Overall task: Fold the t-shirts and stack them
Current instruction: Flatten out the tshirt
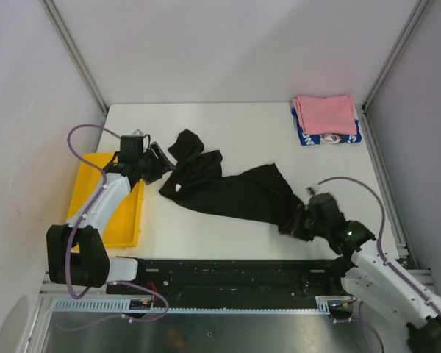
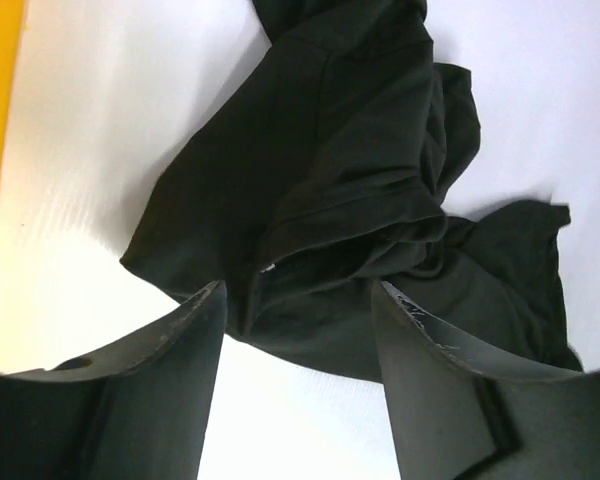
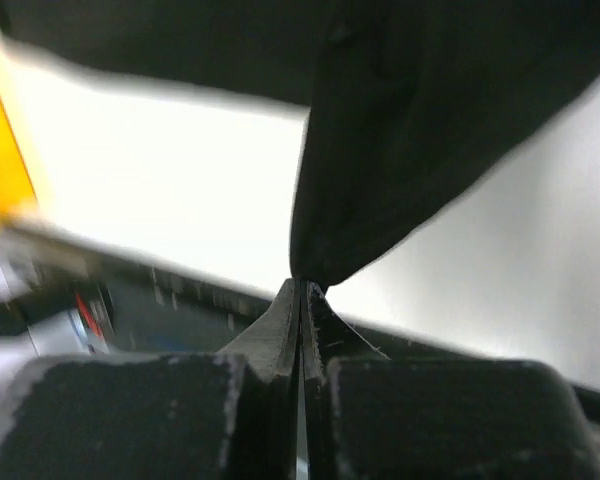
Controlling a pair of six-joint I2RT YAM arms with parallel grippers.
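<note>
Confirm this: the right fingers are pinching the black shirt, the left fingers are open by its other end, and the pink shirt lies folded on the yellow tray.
Wrong about the yellow tray, which sits at the left. The top external view shows the pink shirt folded on the blue-and-white shirt at the far right corner of the table. The rest holds.

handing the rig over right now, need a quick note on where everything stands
Left tool: open over the left end of the black shirt, gripping nothing.
Right tool: shut on that shirt's right end.
The black shirt lies crumpled across the middle. Pink shirt sits folded on the blue-and-white shirt at the far right corner.
Done: two shirts folded and stacked.
Left to do: spread, fold and stack the black one.
</note>
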